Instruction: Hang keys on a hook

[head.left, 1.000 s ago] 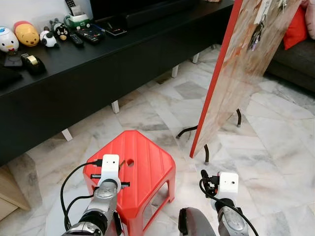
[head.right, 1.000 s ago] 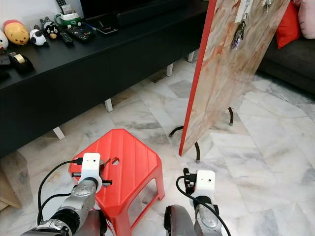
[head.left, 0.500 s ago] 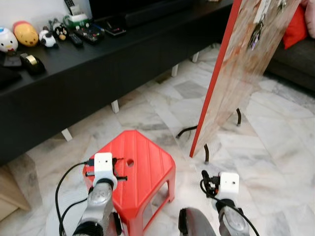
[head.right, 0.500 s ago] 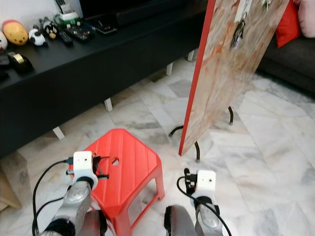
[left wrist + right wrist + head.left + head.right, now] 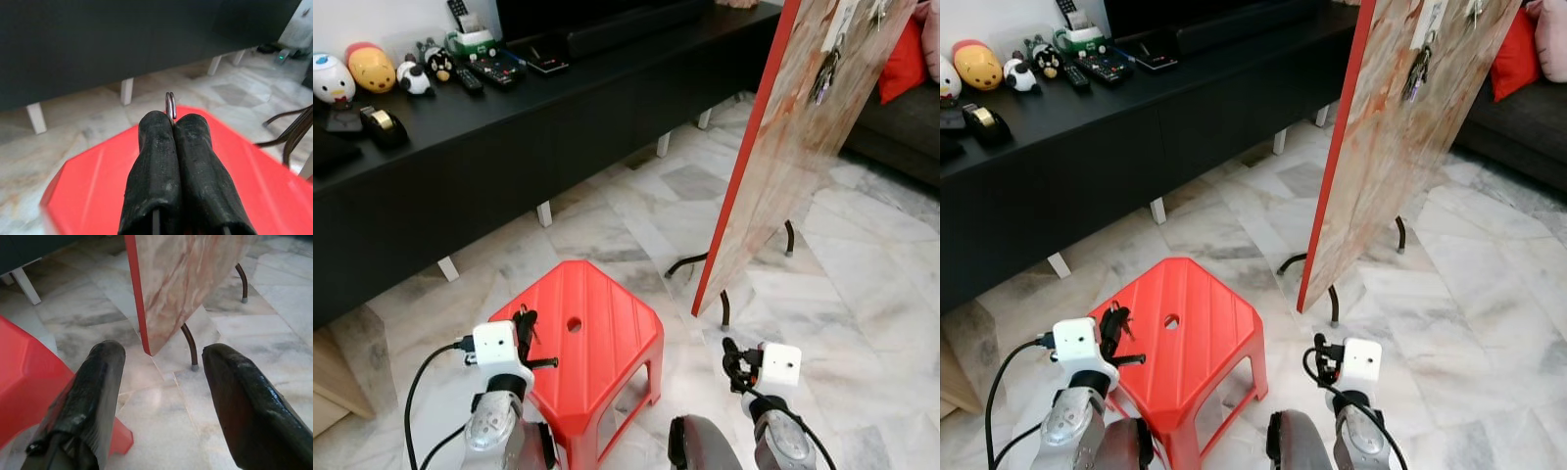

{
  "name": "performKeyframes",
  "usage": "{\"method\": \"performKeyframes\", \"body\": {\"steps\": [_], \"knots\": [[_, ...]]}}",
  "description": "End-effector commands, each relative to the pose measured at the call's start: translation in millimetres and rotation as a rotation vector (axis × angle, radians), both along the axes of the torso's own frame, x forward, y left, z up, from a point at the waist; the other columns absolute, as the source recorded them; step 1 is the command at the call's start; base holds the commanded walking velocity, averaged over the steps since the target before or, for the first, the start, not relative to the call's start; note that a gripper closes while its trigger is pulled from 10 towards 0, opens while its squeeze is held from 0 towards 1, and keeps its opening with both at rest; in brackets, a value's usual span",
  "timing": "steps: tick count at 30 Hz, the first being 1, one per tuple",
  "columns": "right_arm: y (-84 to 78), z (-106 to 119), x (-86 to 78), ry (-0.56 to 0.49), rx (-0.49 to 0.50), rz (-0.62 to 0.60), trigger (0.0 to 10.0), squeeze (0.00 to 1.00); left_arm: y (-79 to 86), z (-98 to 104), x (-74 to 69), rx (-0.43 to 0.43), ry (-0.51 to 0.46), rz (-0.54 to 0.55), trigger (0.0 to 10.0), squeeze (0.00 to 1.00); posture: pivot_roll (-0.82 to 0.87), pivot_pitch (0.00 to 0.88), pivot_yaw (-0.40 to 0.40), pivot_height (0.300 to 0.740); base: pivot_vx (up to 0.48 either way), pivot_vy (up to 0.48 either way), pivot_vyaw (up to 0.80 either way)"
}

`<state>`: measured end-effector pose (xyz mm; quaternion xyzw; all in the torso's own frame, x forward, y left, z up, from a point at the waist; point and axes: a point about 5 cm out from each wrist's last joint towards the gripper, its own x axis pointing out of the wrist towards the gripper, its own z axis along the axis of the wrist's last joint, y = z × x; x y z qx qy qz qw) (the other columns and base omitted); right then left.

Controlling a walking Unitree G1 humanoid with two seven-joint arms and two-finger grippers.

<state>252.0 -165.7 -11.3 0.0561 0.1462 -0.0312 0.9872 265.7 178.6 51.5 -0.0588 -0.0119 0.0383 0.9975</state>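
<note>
silver arms, black-fingered grippers, cables

A home living room. A long black TV bench (image 5: 509, 137) carries remotes (image 5: 475, 70) and toy figures (image 5: 367, 69), a dark sofa (image 5: 1518, 127) with a red cushion (image 5: 1513, 54) stands to the right, and the floor (image 5: 862, 284) is pale marble tile with a red plastic stool (image 5: 592, 343) on it.

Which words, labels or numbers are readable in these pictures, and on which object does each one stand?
No text can be read.
Remote controls on the black cabinet: button markings too small.
White tag on the leaning board: blurred.
Toy figures: no readable print.
</note>
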Motion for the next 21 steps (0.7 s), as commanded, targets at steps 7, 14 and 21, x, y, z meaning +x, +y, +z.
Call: {"method": "performKeyframes", "body": {"steps": [7, 14, 21], "knots": [[0.8, 9, 3.2, -0.062, 0.038, 0.008, 10.0, 0.0, -10.0, 2, -6.9, 0.001, 0.007, -0.077, 10.0, 0.0, -0.01, 0.0, -0.086, 0.615, 0.0, 0.0, 0.0], [1.3, 10, 2.7, -0.06, 0.038, 0.01, 10.0, 0.0, -7.4, 8, -2.8, -0.002, -0.006, -0.069, 10.0, 0.0, -0.01, 0.0, -0.091, 0.65, 0.0, 0.0, 0.0], [0.9, 9, 1.0, -0.055, 0.044, 0.003, 10.0, 0.0, -4.5, 8, -6.9, 0.014, 0.003, -0.071, 10.0, 0.0, 0.0, 0.0, -0.089, 0.705, 0.0, 0.0, 0.0]]}}
